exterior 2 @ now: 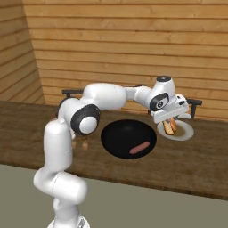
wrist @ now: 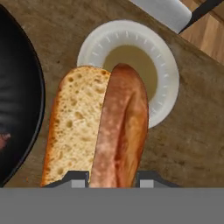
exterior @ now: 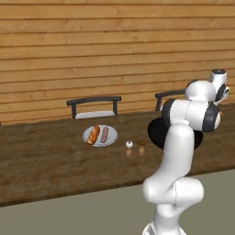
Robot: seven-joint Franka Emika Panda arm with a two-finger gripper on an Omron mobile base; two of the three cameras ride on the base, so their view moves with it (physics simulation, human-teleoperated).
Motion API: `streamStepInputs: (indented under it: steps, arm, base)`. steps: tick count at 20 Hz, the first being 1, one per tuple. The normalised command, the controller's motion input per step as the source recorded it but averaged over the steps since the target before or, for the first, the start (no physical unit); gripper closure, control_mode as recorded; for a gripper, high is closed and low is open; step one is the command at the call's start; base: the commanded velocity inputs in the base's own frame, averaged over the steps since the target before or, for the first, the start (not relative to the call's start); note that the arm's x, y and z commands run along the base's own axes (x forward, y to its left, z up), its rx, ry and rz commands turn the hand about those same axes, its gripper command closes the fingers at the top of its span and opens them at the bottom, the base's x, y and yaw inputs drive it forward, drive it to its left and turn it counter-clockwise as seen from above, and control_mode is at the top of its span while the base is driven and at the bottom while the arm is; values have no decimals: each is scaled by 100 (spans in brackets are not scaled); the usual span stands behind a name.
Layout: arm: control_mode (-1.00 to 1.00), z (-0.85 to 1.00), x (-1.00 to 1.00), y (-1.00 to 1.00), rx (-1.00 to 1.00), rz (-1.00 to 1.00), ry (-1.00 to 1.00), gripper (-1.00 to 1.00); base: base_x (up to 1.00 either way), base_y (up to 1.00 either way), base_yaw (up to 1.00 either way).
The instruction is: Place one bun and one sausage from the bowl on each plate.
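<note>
Now the gripper (exterior 2: 169,122) is closed narrowly on a bun (wrist: 98,131), its two dark tips pinching the near end, as the hand view shows. The bun is a split roll, pale crumb on one half and brown crust on the other, and it hangs above a pale grey-white plate (wrist: 166,65) that lies just beside the black bowl (wrist: 22,100). In the right base view the bun (exterior 2: 169,128) sits under the hand, over the near edge of that plate (exterior 2: 185,131), which lies on the bowl's right.

The bowl (exterior 2: 120,133) stands on the dark wooden table (exterior 2: 196,164), and one sausage (exterior 2: 139,148) lies inside it, toward its right front. (The arm's white links are clear of the bowl's rim in that view.)

In the left base view the bowl (exterior: 156,133) shows as a dark disc behind the arm. Left of the bowl, well apart from it, stands the other plate (exterior: 111,137), bearing a bun (exterior: 93,135) and a sausage (exterior: 104,134) side by side. Between that plate and the bowl stand two small shakers, one with a white top (exterior: 129,147) and one with a brown top (exterior: 142,145), near each other. Beyond the table, two dark chairs (exterior: 94,106) stand against a wall of horizontal wooden boards (exterior: 92,46).
</note>
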Motion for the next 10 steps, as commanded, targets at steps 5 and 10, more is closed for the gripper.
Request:
streamStepInputs:
  steps: [5,10]
  arm:
    - [-100,-18,87,-4,-3,0,11,100]
    - [-100,-49,34,-4,-3,0,1,100]
  base:
    - [0,0,0]
    - [0,0,0]
